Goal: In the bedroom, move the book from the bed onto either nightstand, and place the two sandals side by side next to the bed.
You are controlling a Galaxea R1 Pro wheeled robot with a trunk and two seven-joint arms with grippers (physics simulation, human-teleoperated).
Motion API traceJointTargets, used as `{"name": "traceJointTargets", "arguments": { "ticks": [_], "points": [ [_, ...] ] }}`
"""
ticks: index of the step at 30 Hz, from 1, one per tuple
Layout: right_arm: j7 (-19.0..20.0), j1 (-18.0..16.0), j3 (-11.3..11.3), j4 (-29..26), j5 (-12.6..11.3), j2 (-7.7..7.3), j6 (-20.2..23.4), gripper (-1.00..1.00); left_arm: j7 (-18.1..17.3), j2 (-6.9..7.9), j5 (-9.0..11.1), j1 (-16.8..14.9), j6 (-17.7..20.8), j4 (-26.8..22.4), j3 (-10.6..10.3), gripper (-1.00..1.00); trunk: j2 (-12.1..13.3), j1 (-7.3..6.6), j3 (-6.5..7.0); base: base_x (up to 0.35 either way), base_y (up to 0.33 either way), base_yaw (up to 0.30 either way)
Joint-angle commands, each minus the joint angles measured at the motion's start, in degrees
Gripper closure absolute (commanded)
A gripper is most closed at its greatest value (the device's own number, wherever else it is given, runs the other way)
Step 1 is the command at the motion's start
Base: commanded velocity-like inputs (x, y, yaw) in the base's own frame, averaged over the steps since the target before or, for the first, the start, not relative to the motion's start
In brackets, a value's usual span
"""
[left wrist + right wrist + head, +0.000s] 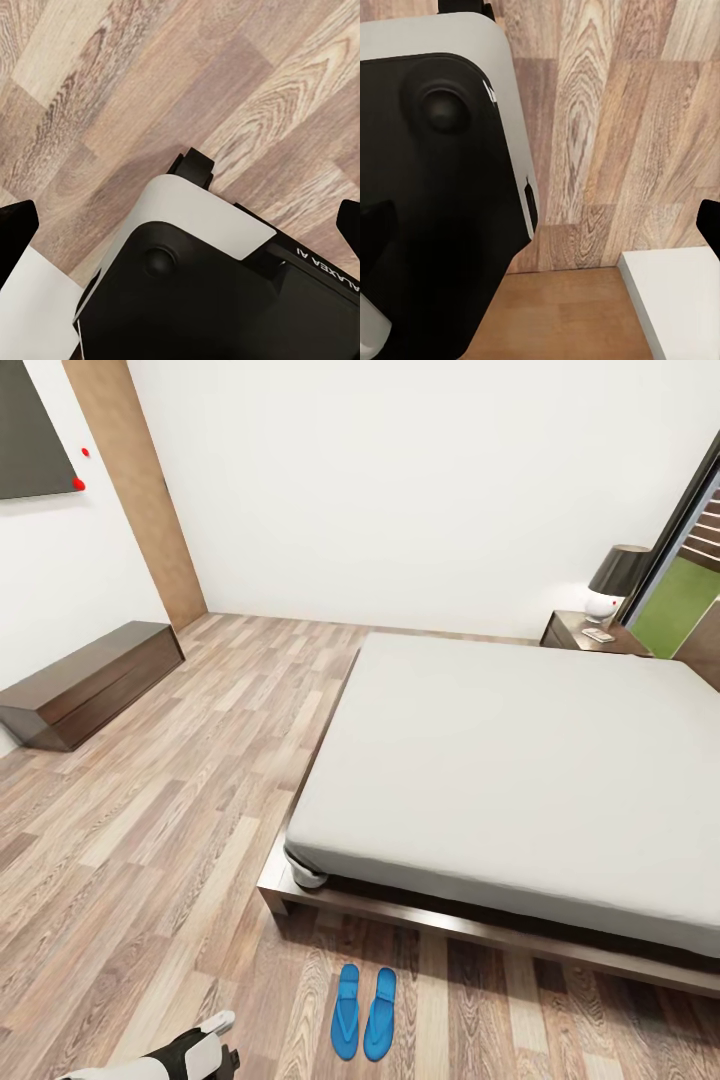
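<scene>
The bed takes up the middle and right of the head view, a plain off-white mattress on a dark wood frame, with nothing lying on the part of the mattress that shows. The two sandals lie side by side on the plank floor just off the near edge of the frame, bright blue, parallel, almost touching each other, heels toward the bed.

Only a bit of the left arm shows at the bottom edge of the head view, white and black, a short way to the left of the sandals (nothing is held there that can be seen). In the left wrist view the left jaws show as two dark tips at opposite edges of the picture, spread wide, with bare floor and the robot's own black-and-white body between them. In the right wrist view the right jaws likewise stand spread, dark tips at either edge, over floor and the robot's body; nothing is pinched.

Well beyond the jaws, at the far right corner of the bed, a nightstand carries a lamp with a dark shade and a small flat thing I cannot make out. A low dark bench stands against the left wall.
</scene>
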Motion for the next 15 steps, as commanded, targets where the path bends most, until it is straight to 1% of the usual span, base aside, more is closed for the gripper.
{"name": "traceJointTargets", "arguments": {
  "ticks": [1,15],
  "points": [
    [-0.18,-0.02,0.37,-0.16,-0.34,-0.06,0.22,-1.0,0.1,-0.03,0.35,-0.06,0.19,0.09,-0.49,-1.0,-0.03,0.0,-0.05,0.0,0.0,0.0],
    [-0.18,-0.02,0.35,-0.16,-0.34,-0.06,0.22,-1.0,0.1,-0.03,0.35,-0.05,0.19,0.07,-0.49,-1.0,-0.03,0.0,-0.05,0.0,0.0,0.0]
  ]
}}
